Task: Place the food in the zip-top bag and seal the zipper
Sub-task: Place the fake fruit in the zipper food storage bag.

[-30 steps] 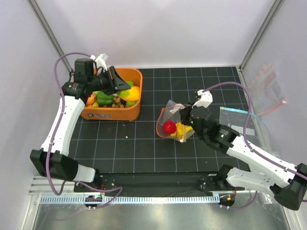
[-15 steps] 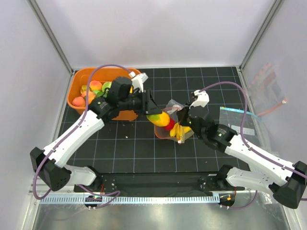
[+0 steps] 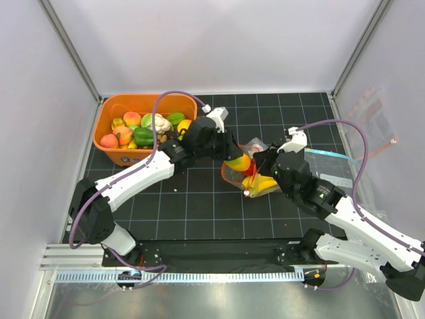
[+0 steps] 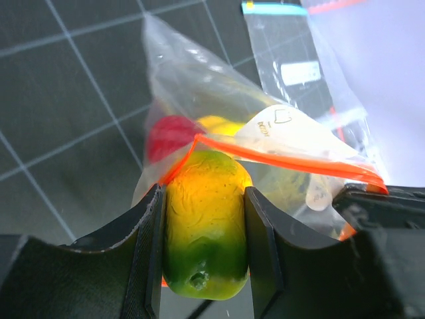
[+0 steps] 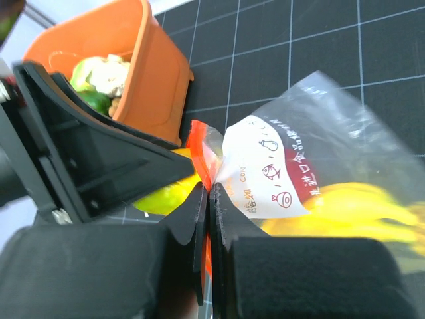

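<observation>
My left gripper point(image 3: 232, 155) point(image 4: 204, 232) is shut on a yellow-green mango point(image 4: 204, 232) point(image 3: 237, 161) and holds it at the mouth of the clear zip-top bag point(image 3: 255, 174) point(image 4: 219, 93) point(image 5: 332, 153). The red-orange zipper point(image 4: 279, 156) point(image 5: 199, 156) runs along the open mouth. My right gripper point(image 5: 209, 199) point(image 3: 260, 163) is shut on the zipper edge, holding the mouth up. A red apple point(image 4: 169, 136) and a yellow banana point(image 5: 358, 209) point(image 3: 260, 184) lie inside the bag. More food point(image 3: 143, 128) sits in the orange bin point(image 3: 106, 147).
A flat clear bag with a light-blue top edge point(image 3: 325, 158) lies at the right. White walls stand at the left, back and right of the black gridded table point(image 3: 179, 199).
My left gripper has carried the mango from the bin rightward to the bag's mouth. My right gripper has shifted a little right and kept hold of the bag's edge.
</observation>
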